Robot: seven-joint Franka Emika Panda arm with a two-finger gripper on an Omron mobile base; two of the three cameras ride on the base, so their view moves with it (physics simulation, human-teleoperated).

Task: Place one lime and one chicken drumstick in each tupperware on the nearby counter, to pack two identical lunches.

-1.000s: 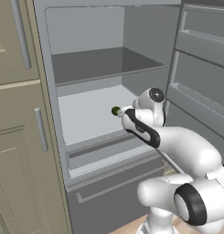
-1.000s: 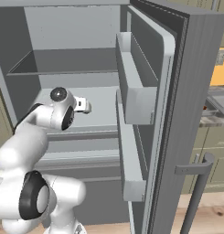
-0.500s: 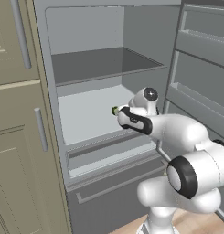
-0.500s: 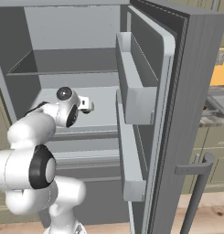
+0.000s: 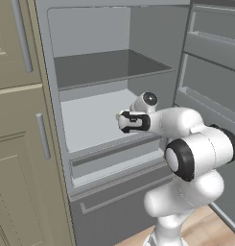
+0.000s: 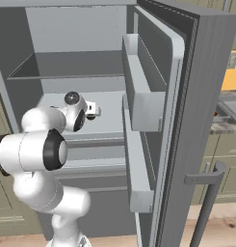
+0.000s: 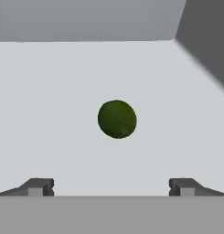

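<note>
one lime (image 7: 117, 119) lies on the pale lower shelf (image 5: 90, 122) of the open fridge (image 5: 85, 57), nearly round, so no long axis or pointing direction can be told. the gripper (image 7: 111, 187) faces it with its fingers spread wide and nothing between them, the lime centred ahead, apart from both fingertips (image 7: 38, 186).

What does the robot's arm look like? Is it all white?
Mostly white. The arm is made of smooth, rounded, glossy white shells, with dark black rings at the joints and a round dark cap with a small pale dot near the wrist. The gripper ends in two small, blocky dark grey finger tips. No cables or writing show.
</note>
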